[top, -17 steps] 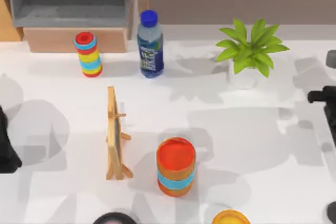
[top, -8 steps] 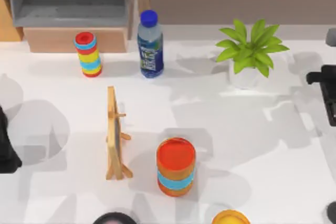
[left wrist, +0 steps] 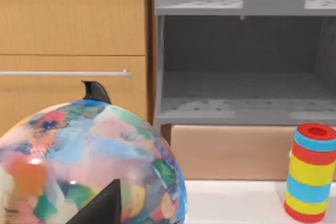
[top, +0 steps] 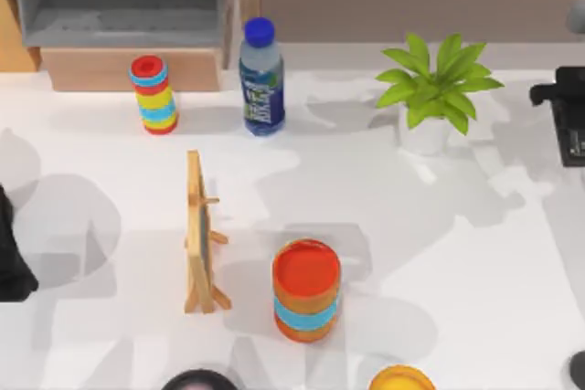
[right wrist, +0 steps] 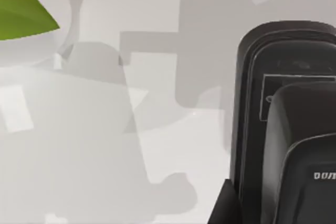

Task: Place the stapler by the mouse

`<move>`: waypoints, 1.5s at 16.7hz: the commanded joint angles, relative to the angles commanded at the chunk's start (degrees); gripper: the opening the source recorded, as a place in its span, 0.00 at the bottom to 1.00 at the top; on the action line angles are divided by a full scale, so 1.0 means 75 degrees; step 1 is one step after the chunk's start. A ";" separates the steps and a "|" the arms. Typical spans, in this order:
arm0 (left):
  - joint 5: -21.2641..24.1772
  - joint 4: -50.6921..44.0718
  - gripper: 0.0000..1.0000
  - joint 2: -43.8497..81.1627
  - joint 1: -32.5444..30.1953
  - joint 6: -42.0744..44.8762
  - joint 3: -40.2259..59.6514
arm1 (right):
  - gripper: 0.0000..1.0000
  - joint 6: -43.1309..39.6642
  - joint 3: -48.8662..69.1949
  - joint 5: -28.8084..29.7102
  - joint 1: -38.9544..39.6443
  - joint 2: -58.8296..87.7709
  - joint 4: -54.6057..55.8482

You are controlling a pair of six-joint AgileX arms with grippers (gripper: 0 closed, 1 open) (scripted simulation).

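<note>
Right claw (top: 571, 118) sits at the far right edge of the worktop (top: 411, 253), just right of the potted plant (top: 437, 89) and towards the back. It appears to be clamped on the stapler (top: 574, 142), though the grip itself is hard to read from above. In the right wrist view the stapler (right wrist: 286, 124) looms close as a glossy black oblong with a rounded end and faint grey marks, with bare white worktop beyond it, so I judge it is carried clear of the surface rather than resting on it. From above, its long axis runs front to back, roughly in line with the right edge of the worktop. The right arm is plainly the one to make the coming move. The left arm (top: 9, 262) is parked at the far left edge, well apart, facing a coloured globe (left wrist: 79, 166), and I cannot tell the state of its claw. Almost all the open worktop lies to the left of and in front of the stapler, so the carry probably has to swing inward that way. I cannot tell where the mouse lies, and the set-down depends on that.
</note>
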 joint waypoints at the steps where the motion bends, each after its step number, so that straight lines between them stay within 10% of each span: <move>1: 0.0000 0.0000 1.00 0.0000 0.0000 0.0000 0.0000 | 0.00 0.0016 0.0003 0.0001 0.0026 -0.0041 0.0035; 21: 0.0000 0.0000 1.00 0.0000 0.0000 0.0000 0.0000 | 0.00 0.0517 -0.1136 0.0325 0.0038 0.0612 -0.0922; 25: 0.0000 0.0000 1.00 0.0000 0.0000 0.0000 0.0000 | 0.30 0.0517 -0.1136 0.0325 0.0038 0.0612 -0.0922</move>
